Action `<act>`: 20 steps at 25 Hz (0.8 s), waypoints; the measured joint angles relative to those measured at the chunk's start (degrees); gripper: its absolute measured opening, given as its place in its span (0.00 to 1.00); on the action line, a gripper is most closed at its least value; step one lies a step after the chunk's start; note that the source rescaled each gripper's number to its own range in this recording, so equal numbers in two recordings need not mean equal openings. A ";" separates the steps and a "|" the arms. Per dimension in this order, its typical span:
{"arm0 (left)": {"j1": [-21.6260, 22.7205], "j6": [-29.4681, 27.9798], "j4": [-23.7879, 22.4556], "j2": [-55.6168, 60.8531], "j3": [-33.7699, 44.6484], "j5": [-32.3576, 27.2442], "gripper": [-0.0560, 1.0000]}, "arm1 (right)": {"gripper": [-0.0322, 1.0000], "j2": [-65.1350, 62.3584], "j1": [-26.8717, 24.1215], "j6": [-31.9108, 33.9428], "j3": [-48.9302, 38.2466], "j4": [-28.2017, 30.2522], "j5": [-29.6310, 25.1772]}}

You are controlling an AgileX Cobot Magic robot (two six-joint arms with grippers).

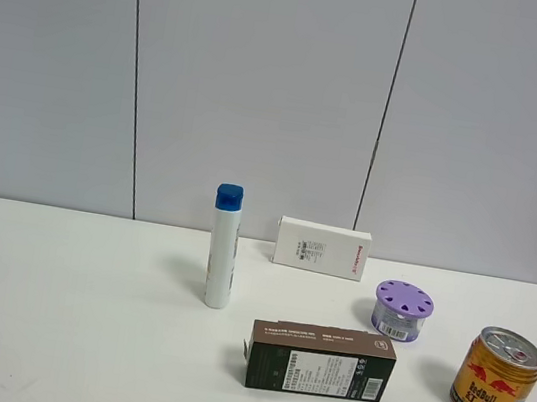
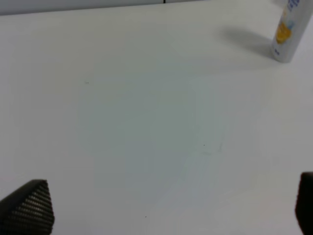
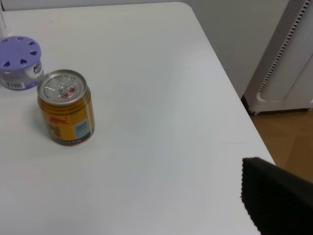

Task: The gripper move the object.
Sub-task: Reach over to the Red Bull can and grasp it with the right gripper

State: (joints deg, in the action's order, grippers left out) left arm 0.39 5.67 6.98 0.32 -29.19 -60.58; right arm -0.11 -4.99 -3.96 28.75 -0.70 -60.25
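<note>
The white table (image 1: 50, 310) carries a blue-capped white bottle (image 1: 223, 247), a white carton (image 1: 322, 248), a purple-lidded round container (image 1: 402, 311), a dark flat box (image 1: 320, 361) and a gold drink can (image 1: 496, 379).

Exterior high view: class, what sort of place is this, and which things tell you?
Probably a lab or office test bench, not a home: a plain white table, bare grey wall panels, and unrelated goods spaced apart, such as a small gold drink can and a purple-lidded round container.

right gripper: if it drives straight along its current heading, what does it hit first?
Probably bare table. The gold can stands well off to one side of that line. Only one of the fingers shows, so the heading is approximate.
</note>
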 joint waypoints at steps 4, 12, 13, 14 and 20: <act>0.00 0.00 0.00 0.00 0.00 0.00 1.00 | 1.00 0.00 0.00 0.00 0.00 0.00 0.00; 0.00 0.00 0.00 0.00 0.00 0.00 1.00 | 1.00 0.00 0.00 0.00 0.00 0.00 0.00; 0.00 0.00 0.00 0.00 0.00 0.00 1.00 | 1.00 0.00 0.00 0.00 0.00 0.00 0.00; 0.00 0.00 0.00 0.00 0.00 0.00 1.00 | 1.00 0.00 0.00 0.00 0.00 0.00 0.00; 0.00 0.00 0.00 0.00 0.00 0.00 1.00 | 1.00 0.00 0.00 0.00 0.00 0.00 0.00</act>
State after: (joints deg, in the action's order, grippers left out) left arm 0.39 5.67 6.98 0.32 -29.19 -60.58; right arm -0.11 -4.99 -3.96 28.75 -0.70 -60.25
